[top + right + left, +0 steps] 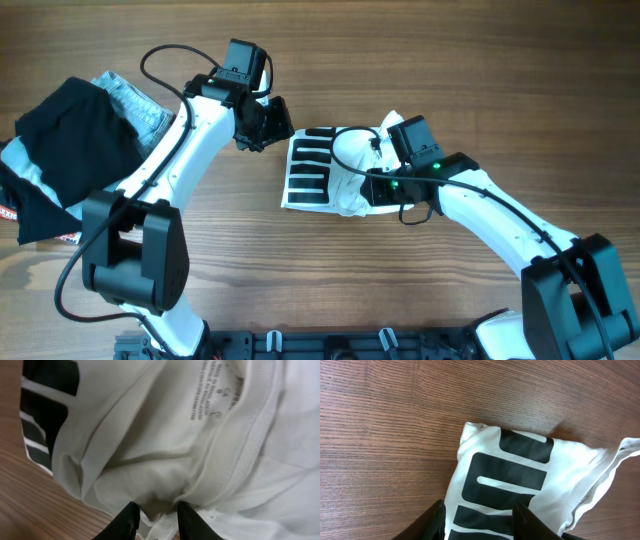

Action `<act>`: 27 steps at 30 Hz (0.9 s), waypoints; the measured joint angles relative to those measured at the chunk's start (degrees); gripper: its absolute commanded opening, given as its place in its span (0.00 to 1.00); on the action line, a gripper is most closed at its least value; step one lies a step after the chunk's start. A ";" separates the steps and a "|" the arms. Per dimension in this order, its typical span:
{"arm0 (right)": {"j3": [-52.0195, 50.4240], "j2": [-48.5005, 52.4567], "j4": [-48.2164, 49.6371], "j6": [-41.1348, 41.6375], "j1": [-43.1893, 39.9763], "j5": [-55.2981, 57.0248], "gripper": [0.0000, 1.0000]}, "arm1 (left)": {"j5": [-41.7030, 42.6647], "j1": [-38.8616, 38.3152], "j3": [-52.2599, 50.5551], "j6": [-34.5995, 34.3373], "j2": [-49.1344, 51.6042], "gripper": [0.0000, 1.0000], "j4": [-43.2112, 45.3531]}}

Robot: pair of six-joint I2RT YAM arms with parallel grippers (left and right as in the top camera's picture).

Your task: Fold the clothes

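Releasing a bunched fold beside the collar label, the right gripper (156, 506) lets go of the white T-shirt (312, 168), which lies on the worktop (470, 70) between both grippers. The left gripper (478, 505) is released, jaws apart just above the black-barred print. A black garment (60, 140) lies well to the left of it.

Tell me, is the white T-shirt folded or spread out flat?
Folded, but untidily. The T-shirt lies as a small bundle on the table; its right part is bunched, with the collar label exposed.
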 measured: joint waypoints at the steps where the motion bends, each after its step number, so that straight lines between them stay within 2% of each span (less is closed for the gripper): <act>1: 0.00 0.00 0.00 0.94 0.00 0.42 0.30 | 0.00 0.00 0.00 0.00 0.00 0.43 0.00; 10: 0.00 0.00 -1.01 8.98 0.00 3.39 0.33 | 0.00 0.00 0.00 0.00 0.00 0.43 -0.02; 22: 0.00 0.00 -1.92 13.00 0.00 8.13 0.34 | 0.00 0.00 0.00 0.00 0.00 0.43 -0.17; 27: -0.20 0.00 4.83 12.90 0.00 9.09 0.34 | 0.02 0.00 0.00 0.00 0.00 0.44 -0.22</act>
